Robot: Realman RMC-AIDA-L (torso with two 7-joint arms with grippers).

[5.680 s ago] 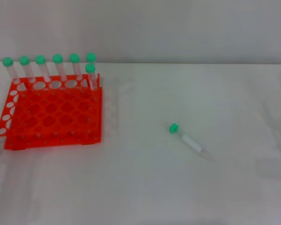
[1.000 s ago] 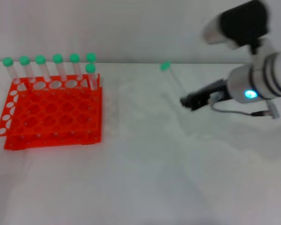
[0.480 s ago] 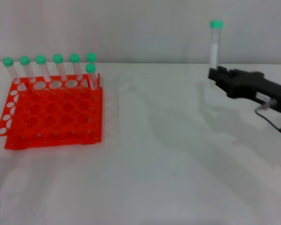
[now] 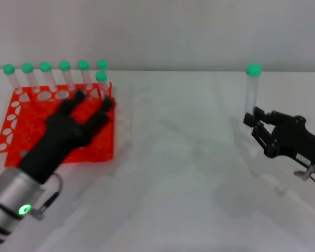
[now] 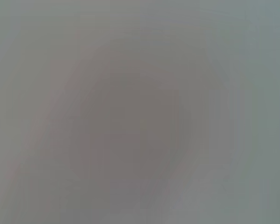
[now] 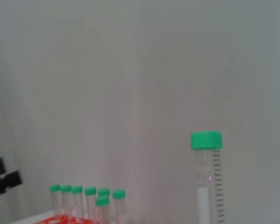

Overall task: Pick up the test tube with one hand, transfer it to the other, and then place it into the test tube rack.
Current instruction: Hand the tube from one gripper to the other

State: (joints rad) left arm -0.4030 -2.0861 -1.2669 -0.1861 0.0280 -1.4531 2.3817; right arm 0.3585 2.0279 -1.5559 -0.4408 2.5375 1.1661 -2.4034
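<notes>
My right gripper [image 4: 253,126] is shut on the test tube [image 4: 251,92] and holds it upright above the table at the right, green cap up. The tube also shows in the right wrist view [image 6: 207,179], with its whitish label. The orange-red test tube rack [image 4: 21,126] stands at the far left with several green-capped tubes [image 4: 46,75] in its back row. My left gripper [image 4: 91,105] is open, its black fingers spread over the rack's right part, hiding some holes. The left wrist view shows only a blank grey surface.
The white table [image 4: 173,173] spreads between the rack and the right arm. A plain pale wall [image 4: 157,31] closes off the back. The rack and its tubes show small in the right wrist view [image 6: 88,203].
The left arm has come into view and now reaches over the rack. The right gripper has lifted the tube off the table, stood it upright and moved it slightly to the right.
</notes>
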